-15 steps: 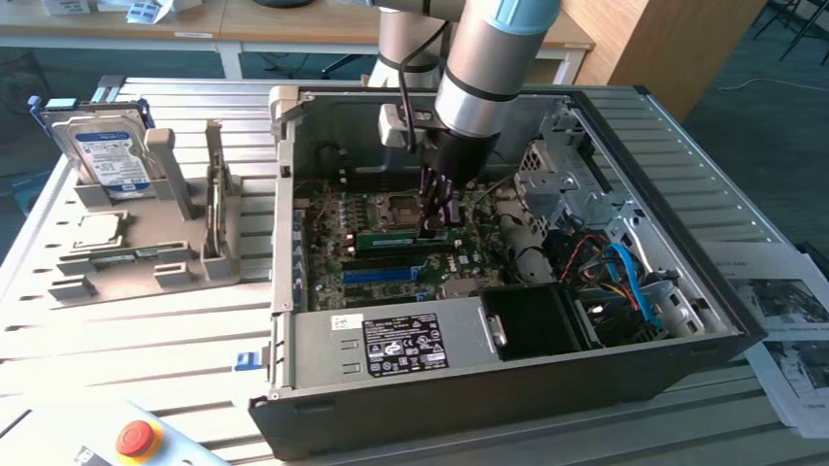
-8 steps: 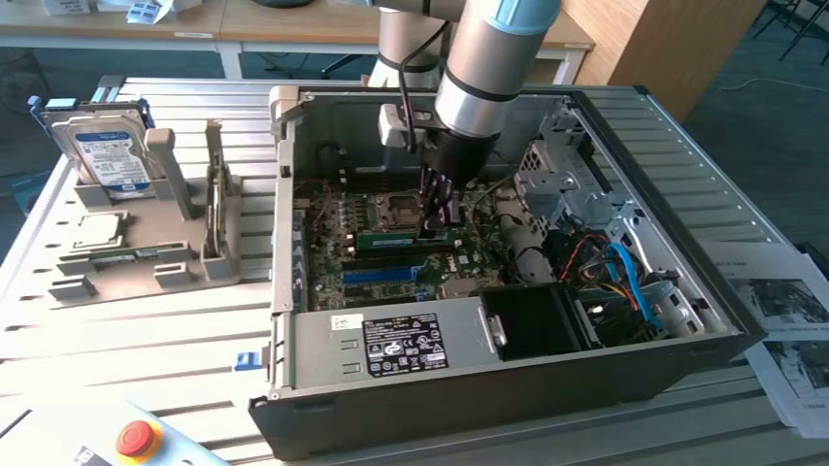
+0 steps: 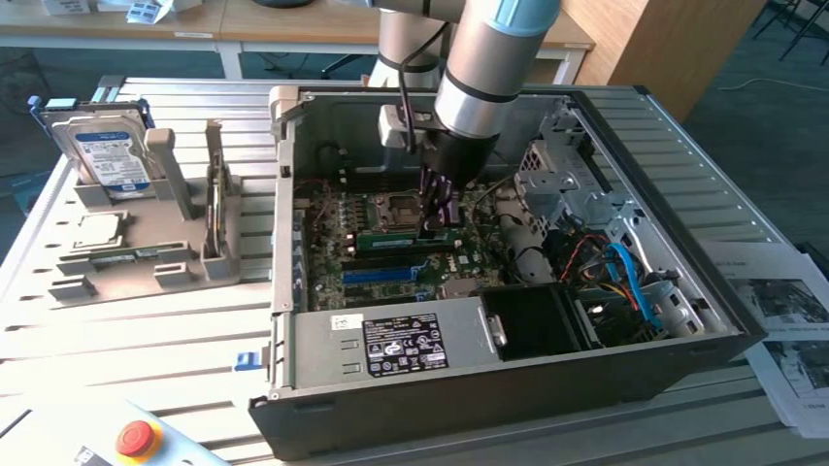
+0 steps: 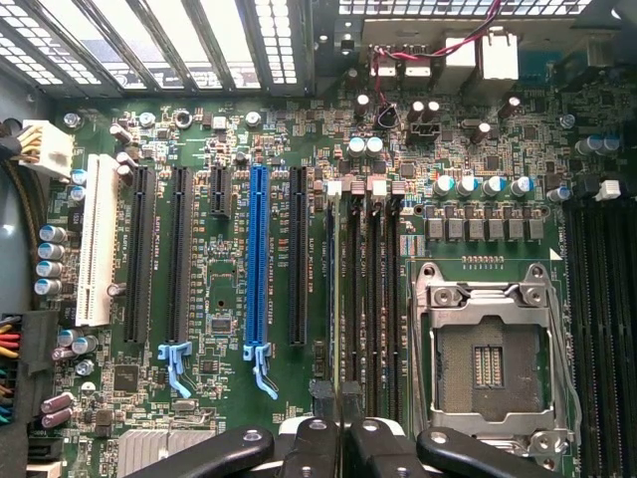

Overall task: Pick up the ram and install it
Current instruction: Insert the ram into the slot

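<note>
Claw (image 3: 438, 229) is lowered inside the open computer case (image 3: 518, 393), over the motherboard (image 3: 330, 257). Its two purple fingers (image 3: 447, 199) are drawn nearly together, and the ram (image 3: 395, 239) is clamped between them near one end.

The ram is held on its long edge, level, just at 6 o'clock of the processor socket (image 3: 395, 207) in the exterior view. It is touching or just above the board; whether it is seated cannot be told.

In the wrist view the claw (image 4: 343, 443) is seen as black finger bodies with only a slit between them. A thin pale edge runs out from that slit, close alongside the dark memory slots (image 4: 373, 299). The open socket (image 4: 488, 363) lies beyond those slots, and the blue slot (image 4: 257, 259) lies on the other side of the edge.

Clearances in the exterior view:
- 3 o'clock of the claw: a metal drive cage (image 3: 577, 184) and white ducting (image 3: 525, 243) are near.
- 5 o'clock: a black box (image 3: 545, 320) and a blue cable (image 3: 624, 277) are noted.
- 9 o'clock: bare board extends up to the case wall.
- The case is open on top.

On the slatted surface (image 3: 143, 330), at 9 o'clock of the case, a grey fixture (image 3: 169, 165) carries a hard drive (image 3: 111, 155).
</note>
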Robot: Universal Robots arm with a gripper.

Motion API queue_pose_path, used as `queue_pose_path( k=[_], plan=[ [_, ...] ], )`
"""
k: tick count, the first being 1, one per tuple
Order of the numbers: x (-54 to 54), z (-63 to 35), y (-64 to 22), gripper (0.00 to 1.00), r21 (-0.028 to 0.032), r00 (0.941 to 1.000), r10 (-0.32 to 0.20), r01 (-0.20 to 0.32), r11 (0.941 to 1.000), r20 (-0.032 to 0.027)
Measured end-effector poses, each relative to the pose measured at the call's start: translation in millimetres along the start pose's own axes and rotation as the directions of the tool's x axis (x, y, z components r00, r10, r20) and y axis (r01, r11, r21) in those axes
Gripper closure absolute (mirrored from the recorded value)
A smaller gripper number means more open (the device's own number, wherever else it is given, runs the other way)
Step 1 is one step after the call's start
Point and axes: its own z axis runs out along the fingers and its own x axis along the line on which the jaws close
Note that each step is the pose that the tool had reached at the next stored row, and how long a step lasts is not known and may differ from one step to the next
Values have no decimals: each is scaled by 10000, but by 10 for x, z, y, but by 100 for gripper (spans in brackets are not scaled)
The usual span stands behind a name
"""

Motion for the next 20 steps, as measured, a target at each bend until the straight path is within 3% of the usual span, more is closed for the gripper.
queue_pose_path(
  k=[10,13,17,20],
  plan=[
    [0,0,-4,88,-19,10000,-4,4,10000,0],
    [-1,0,-11,88,-103,10000,-2,2,9999,1],
    [1,-3,-27,88,-289,10000,-8,7,9996,-6],
    [1,-4,-29,88,-324,10000,-6,5,9995,-7]
  ],
)
